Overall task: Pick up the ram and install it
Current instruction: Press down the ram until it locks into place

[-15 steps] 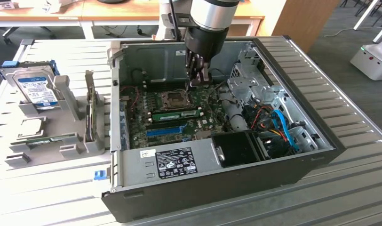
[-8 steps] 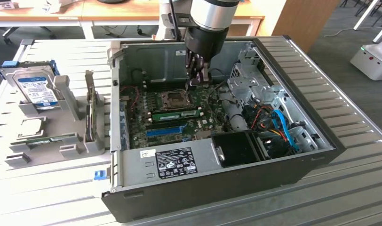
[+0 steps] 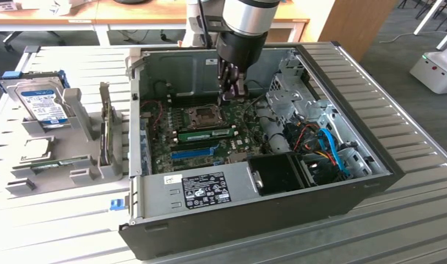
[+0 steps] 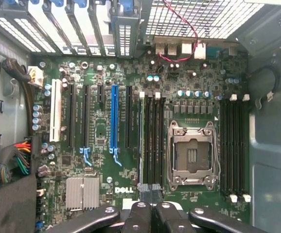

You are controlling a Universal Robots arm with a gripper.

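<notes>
Ram: green stick, white sticker, upright beside socket | pincer closed

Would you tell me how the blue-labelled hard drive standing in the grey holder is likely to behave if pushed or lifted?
The hard drive looks a rigid metal block, so probably stiff and heavy for its size. It stands on edge in the grey holder, so a push near its top might tip it. Its smooth casing may be slippery.

Tool shut, low over motherboard inside case.
</notes>
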